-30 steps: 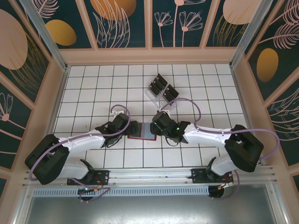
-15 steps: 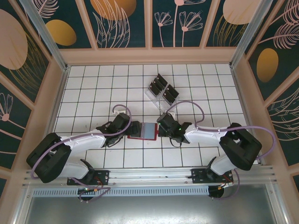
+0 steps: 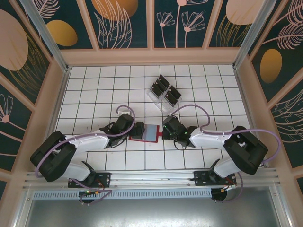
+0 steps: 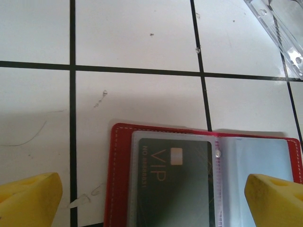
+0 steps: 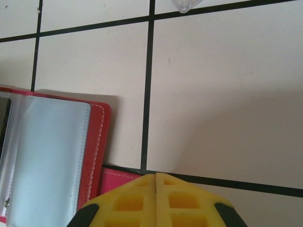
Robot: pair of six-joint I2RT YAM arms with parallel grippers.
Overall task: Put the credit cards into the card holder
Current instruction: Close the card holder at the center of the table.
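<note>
The red card holder [image 3: 152, 139] lies open on the white tiles between both arms. In the left wrist view its red edge [image 4: 121, 179] frames a clear left pocket with a black VIP credit card [image 4: 175, 184] inside; the right pocket looks empty. My left gripper [image 4: 151, 203] is open, its yellow fingertips [image 4: 28, 198] straddling the holder's left half. My right gripper [image 5: 156, 201] is shut, tips together over the holder's red closure tab [image 5: 118, 180] at its right edge [image 5: 97, 146]. More black credit cards [image 3: 161, 85] stand in the clear rack.
The clear plastic tiered rack [image 3: 164, 92] stands about two tiles behind the holder; its corner shows in the left wrist view [image 4: 284, 28] and the right wrist view [image 5: 187, 4]. Wooden walls ring the tiled floor [image 3: 94, 90].
My right gripper has drawn back rightward off the holder's right pocket to its edge. The left gripper has edged slightly toward the holder. The holder stays open in place.
</note>
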